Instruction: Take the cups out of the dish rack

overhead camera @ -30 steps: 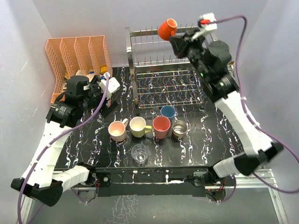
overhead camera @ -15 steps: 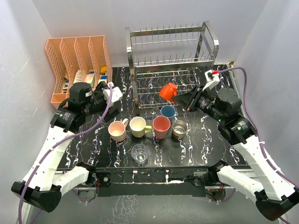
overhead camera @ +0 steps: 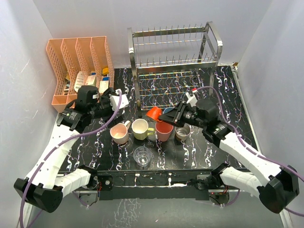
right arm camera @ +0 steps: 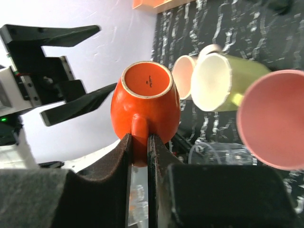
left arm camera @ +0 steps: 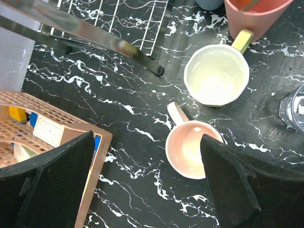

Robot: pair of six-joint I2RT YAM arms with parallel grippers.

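The right arm has swung down and leftward from the rack's top tier, and the small orange mug it carries now sits at the centre of the top view, off the rack entirely. The left arm has barely shifted.

The black marbled counter fills the middle of the frame. The dish rack stands at upper centre with no cups on its prongs, and a peach organizer stands at upper left.

The right end effector is pinching the orange mug's handle between its fingers. The mug is tipped over, its base turned toward the wrist camera, and it appears to be off the counter, just above the row of cups. The left end effector is left of centre, fingers spread wide and holding nothing; its wrist view looks down on two of the mugs.

Below the rack, a row runs left to right: pale pink mug, yellow mug, salmon-red cup, steel cup. All four are upright. The light blue tumbler is just behind the row, largely hidden by the right end effector, and the clear glass stands alone lower down, toward the bottom centre.
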